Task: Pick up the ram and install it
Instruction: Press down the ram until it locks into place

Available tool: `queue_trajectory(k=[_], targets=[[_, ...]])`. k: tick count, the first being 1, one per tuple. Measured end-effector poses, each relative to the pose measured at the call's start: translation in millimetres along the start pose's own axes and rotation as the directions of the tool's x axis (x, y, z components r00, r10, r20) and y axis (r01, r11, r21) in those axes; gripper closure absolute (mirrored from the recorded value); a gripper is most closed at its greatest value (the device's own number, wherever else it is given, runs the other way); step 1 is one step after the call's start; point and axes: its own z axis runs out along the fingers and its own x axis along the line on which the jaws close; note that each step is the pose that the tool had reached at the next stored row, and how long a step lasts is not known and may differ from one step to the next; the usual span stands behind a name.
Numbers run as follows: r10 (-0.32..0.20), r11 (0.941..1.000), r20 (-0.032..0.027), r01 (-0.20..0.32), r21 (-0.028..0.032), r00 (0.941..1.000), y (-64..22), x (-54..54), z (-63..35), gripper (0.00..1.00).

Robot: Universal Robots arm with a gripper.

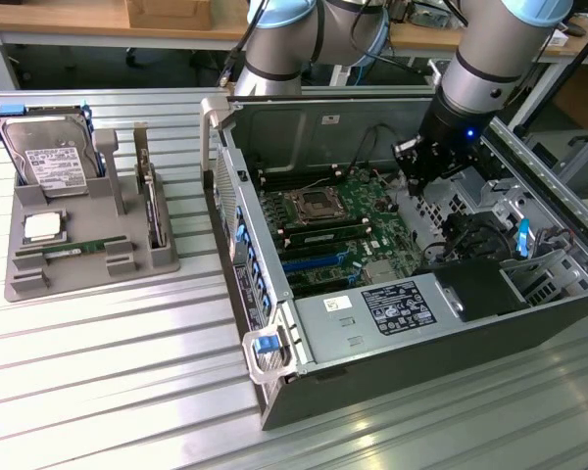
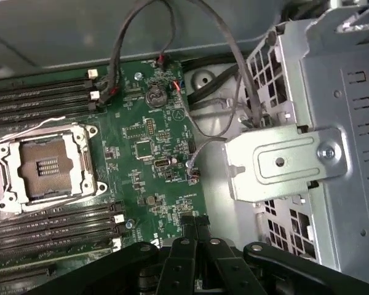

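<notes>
A tray is sitting at the exterior view's left of the open computer case, the ram lying in it.

Ribbed metal tabletop with bright glare, wooden workbench behind, dark space under it.

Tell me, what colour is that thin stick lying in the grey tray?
Green, with a white label: the ram, clearest in the exterior view.
</notes>
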Motion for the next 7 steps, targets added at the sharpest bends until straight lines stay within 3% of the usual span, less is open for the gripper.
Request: queue_trajectory(k=[2,4,7], targets=[[-0.066,0.9978,-0.0068,0.066,-0.0063,0.9978,0.0,0.0,0.0,0.89],[-0.167,0.9859,-0.0164,0.166,-0.0167,0.9859,0.0,0.1,0.1,0.89],[-0.169,0.9856,-0.0166,0.168,-0.0168,0.9856,0.0,0.2,0.0,0.89]])
